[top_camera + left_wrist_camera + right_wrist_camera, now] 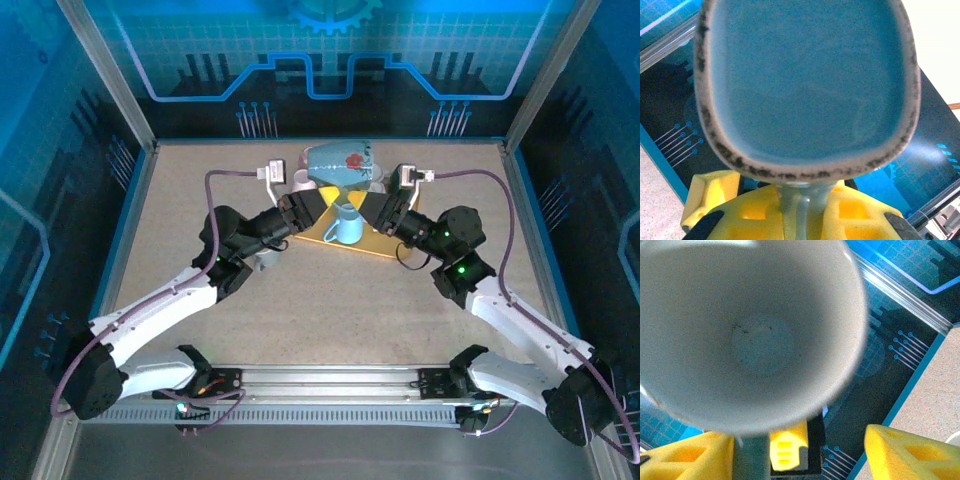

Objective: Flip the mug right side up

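A large blue-grey mug hangs on its side above the back middle of the table. Its speckled base faces the left wrist camera and its pale inside faces the right wrist camera. The handle points down, and my left gripper is shut on it between its yellow fingers. My right gripper stands open just beside the mug's mouth. Its yellow fingers are spread wide, with the handle close to the left one.
A small light-blue cup stands upright on a yellow board directly under the held mug. The back wall of the enclosure is close behind, and side walls bound the table on both sides.
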You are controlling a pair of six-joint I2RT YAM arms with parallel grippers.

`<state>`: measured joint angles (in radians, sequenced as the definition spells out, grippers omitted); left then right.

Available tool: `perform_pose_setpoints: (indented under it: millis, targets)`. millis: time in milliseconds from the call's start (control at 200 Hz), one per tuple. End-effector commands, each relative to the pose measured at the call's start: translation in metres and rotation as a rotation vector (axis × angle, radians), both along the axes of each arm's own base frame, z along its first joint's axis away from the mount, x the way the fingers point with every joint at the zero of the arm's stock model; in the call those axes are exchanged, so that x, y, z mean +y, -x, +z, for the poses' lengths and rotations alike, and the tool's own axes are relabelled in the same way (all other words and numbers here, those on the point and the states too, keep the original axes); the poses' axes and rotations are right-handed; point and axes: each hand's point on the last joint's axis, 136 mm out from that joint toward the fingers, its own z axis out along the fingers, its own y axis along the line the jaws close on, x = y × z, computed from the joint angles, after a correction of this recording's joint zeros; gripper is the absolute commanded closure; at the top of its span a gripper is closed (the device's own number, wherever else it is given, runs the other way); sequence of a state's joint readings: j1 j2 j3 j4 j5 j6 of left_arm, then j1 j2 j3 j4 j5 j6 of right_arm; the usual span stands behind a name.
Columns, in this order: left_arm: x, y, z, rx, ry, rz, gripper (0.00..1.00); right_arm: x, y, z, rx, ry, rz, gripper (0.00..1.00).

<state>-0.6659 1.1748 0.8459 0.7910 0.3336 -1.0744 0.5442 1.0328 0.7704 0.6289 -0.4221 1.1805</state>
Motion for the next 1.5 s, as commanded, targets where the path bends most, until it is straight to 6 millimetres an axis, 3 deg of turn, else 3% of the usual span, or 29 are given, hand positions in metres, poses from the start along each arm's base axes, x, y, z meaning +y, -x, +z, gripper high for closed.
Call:
perform_pose_setpoints:
  millis: [0,160,375,485,565,685,740,770,900,1060,1241,1496]
  targets:
    - [0.010,0.022,0.029,-0.114,0.057,0.009,0.99,0.001,0.007,0.028,-0.102,-0.026,-0.013,0.39]
    - [0.005,0.023,0.019,-0.109,0.012,0.024,0.99,0.006,0.006,0.027,-0.105,-0.007,-0.013,0.53]
    - [0.001,0.025,0.004,-0.096,-0.039,0.031,0.96,0.005,0.007,0.026,-0.102,0.001,-0.028,0.84]
    - [0.005,0.027,-0.008,-0.081,-0.081,0.046,0.78,0.000,0.012,0.025,-0.108,0.023,-0.046,0.92]
    - [0.010,0.030,-0.020,-0.060,-0.122,0.061,0.54,-0.004,0.015,0.022,-0.113,0.069,-0.066,0.95]
    - [0.025,0.040,-0.040,-0.044,-0.228,0.102,0.37,-0.012,0.018,0.007,-0.112,0.187,-0.113,0.95]
    - [0.038,0.043,-0.052,-0.022,-0.314,0.151,0.34,-0.014,0.017,-0.021,-0.064,0.317,-0.141,0.97]
    - [0.047,0.045,-0.058,-0.015,-0.365,0.181,0.33,-0.017,0.018,-0.019,-0.073,0.370,-0.162,0.99]
    - [0.094,0.049,-0.082,0.033,-0.610,0.351,0.33,-0.018,0.016,-0.067,-0.034,0.733,-0.241,1.00]
    - [0.146,0.051,-0.090,0.045,-0.857,0.539,0.33,-0.004,0.005,-0.120,-0.058,1.155,-0.330,1.00]
    - [0.181,0.052,-0.093,0.016,-0.971,0.674,0.33,0.027,-0.010,-0.169,-0.008,1.321,-0.356,1.00]
    - [0.198,0.053,-0.109,0.008,-0.985,0.748,0.32,0.062,-0.026,-0.229,0.157,1.452,-0.410,1.00]
